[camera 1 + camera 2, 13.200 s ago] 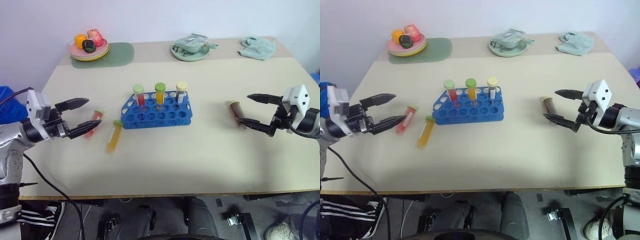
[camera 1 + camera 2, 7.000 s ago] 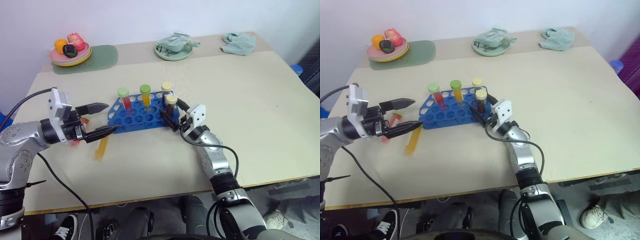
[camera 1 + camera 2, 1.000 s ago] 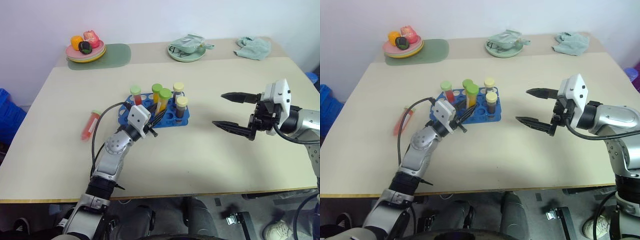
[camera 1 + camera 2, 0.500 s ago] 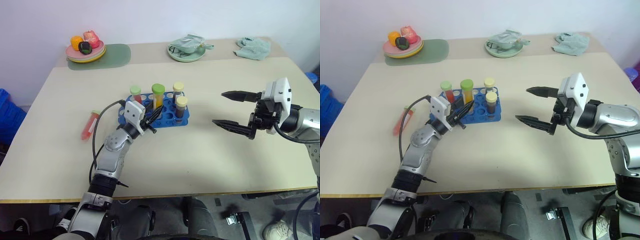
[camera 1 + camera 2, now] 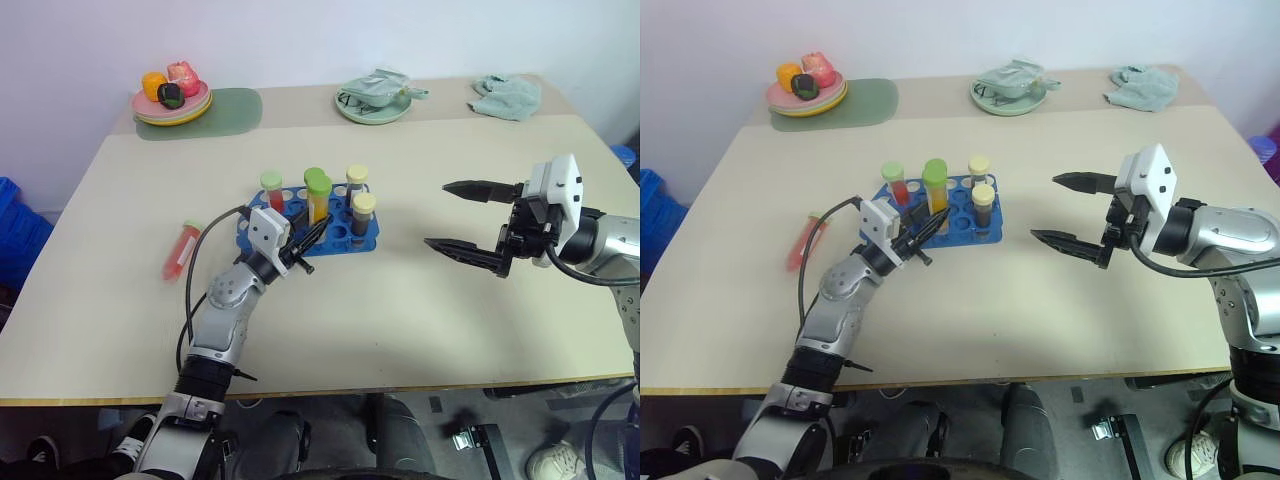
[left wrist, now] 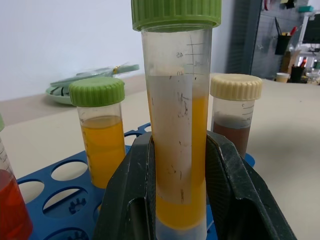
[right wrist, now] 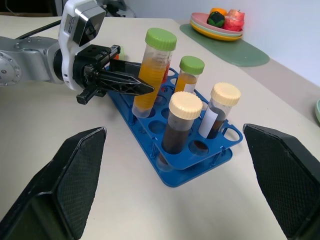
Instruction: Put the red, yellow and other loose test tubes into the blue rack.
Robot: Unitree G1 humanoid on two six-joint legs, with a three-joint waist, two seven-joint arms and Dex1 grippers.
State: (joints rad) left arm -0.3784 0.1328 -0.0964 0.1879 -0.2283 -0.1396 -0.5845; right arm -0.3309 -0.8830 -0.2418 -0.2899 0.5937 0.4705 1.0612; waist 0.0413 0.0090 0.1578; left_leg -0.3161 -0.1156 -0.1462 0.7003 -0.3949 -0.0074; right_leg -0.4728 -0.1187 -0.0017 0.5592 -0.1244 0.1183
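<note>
The blue rack (image 5: 340,232) stands mid-table. It holds a red tube (image 5: 272,191), a yellow tube (image 5: 312,181) and two cream-capped tubes (image 5: 363,212). My left gripper (image 5: 318,232) is shut on another green-capped yellow tube (image 6: 177,125), held nearly upright with its lower end at a hole near the rack's middle; how deep it sits I cannot tell. A loose red tube (image 5: 182,250) lies on the table left of the rack. My right gripper (image 5: 436,215) hangs open and empty to the right of the rack, well apart from it.
At the table's far edge are a plate of toy fruit (image 5: 172,95) on a green mat (image 5: 225,108), a green dish (image 5: 378,100) with crumpled wrapping, and a pale green cloth (image 5: 512,96). Bare tabletop (image 5: 400,310) lies in front of the rack.
My left wrist has rolled a little, so the held yellow tube has gone from leaning to nearly upright over the rack. The right gripper has stayed put, open.
</note>
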